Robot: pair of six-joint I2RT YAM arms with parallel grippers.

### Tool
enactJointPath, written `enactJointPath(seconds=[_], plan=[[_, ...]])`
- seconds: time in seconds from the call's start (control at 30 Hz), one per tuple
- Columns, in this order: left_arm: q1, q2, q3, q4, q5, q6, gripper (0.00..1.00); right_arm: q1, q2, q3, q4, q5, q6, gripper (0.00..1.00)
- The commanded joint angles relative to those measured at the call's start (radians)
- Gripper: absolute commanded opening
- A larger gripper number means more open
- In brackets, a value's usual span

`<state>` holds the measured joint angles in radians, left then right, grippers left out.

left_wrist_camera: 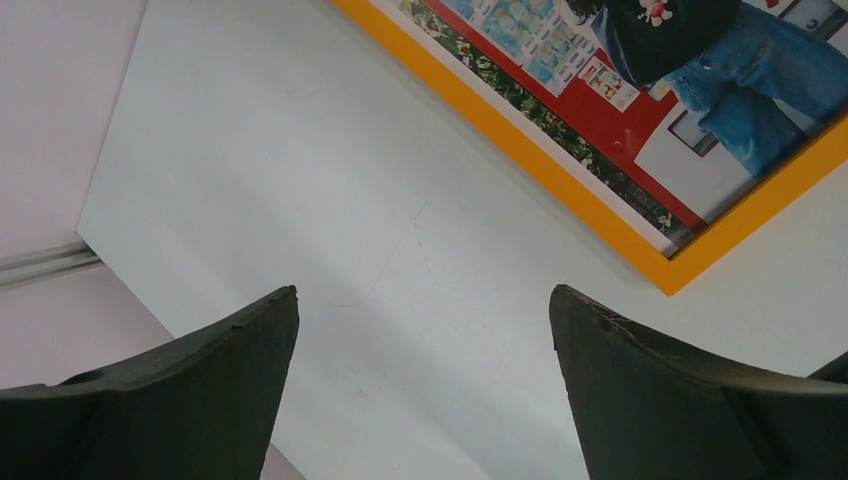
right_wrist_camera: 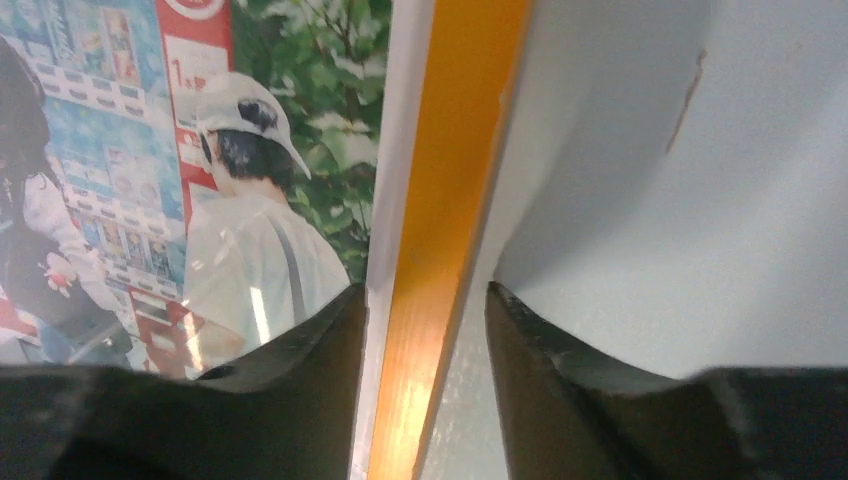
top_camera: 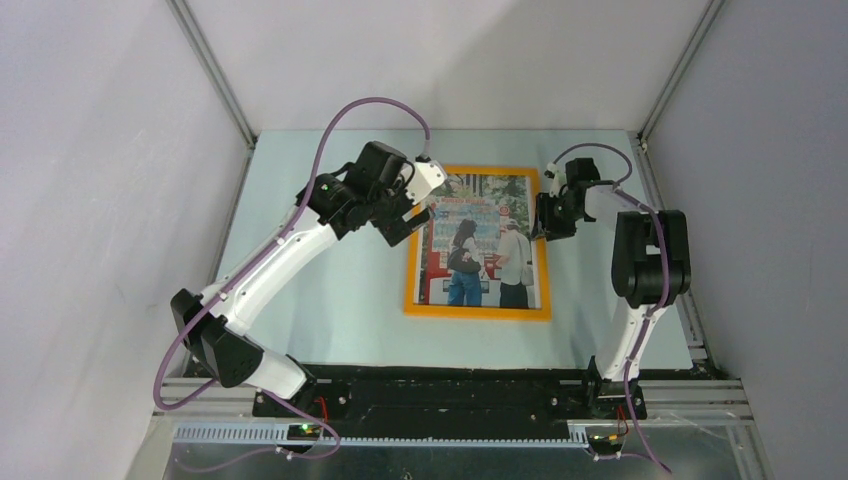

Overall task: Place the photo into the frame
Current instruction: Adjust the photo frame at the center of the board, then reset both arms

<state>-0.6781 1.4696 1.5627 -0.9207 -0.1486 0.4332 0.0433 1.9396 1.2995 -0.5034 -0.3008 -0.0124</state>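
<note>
Frame (top_camera: 477, 313) lies flat mid-counter (top_camera: 330, 290), long sides running away from the arm bases. Photo (top_camera: 480, 240) sits inside it, face up, orange rail showing on all four sides; print looks square to the frame from top cam.

L arm (top_camera: 290, 250): reaches in from the left, wrist over the frame's far-left corner area. L jaws wide open, nothing between them. L wrist cam: bare counter (left_wrist_camera: 300, 180) under the tips, frame corner (left_wrist_camera: 520, 150) and photo (left_wrist_camera: 700, 90) off to the upper right, apart from both fingers.

R arm (top_camera: 650, 260): bent in at the frame's right side, far half. R jaws partly open and straddling the right rail (right_wrist_camera: 450, 200). One finger over the photo's (right_wrist_camera: 250, 200) white border, the other over counter outside the rail. Strip of counter shows betw. rail and outer finger, so no pinch. Can't tell if the tips touch anything.
</note>
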Motion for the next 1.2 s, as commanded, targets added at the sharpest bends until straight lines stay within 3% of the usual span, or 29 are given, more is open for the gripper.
enactJointPath(seconds=[0.0,0.13,0.23,0.53,0.8,1.17], plan=[[0.016,-0.041,-0.003,0.042,-0.014,-0.029,1.00,-0.016,-0.090,-0.018,-0.062,0.001,-0.044,0.59],[0.045,-0.055,0.001,0.056,-0.018,-0.053,1.00,-0.033,-0.166,-0.019,-0.071,0.018,-0.048,0.86],[0.067,-0.073,0.002,0.070,-0.029,-0.078,1.00,-0.085,-0.221,-0.020,-0.083,0.020,-0.050,0.98],[0.217,-0.186,-0.036,0.149,-0.055,-0.200,1.00,-0.195,-0.488,-0.121,-0.044,0.061,-0.068,1.00],[0.362,-0.356,-0.096,0.220,-0.037,-0.307,1.00,-0.207,-0.766,-0.230,-0.048,0.110,-0.075,0.99],[0.435,-0.658,-0.327,0.320,-0.016,-0.360,1.00,-0.207,-1.067,-0.355,-0.073,0.162,-0.160,0.99]])
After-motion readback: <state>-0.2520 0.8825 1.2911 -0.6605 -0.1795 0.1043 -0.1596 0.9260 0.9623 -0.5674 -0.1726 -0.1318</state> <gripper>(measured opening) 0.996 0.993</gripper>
